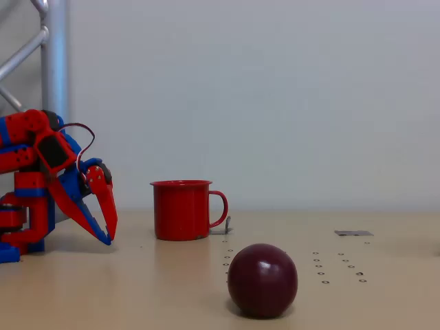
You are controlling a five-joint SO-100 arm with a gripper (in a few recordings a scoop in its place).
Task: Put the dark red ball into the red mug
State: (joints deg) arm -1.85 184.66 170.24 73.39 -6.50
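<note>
The dark red ball (262, 280) rests on the table in the foreground, right of centre, glossy and plain. Behind it and to the left stands the red mug (181, 209), upright, its thin handle pointing right. My gripper (108, 238) hangs at the far left, on the red-and-blue arm, its fingertips pointing down close to the table. The jaws lie nearly together with nothing between them. The gripper is left of the mug and well away from the ball.
A metal frame post (53, 62) rises behind the arm at the left. Rows of small holes (340, 268) dot the tan table right of the ball. A flat grey piece (354, 233) lies at the back right.
</note>
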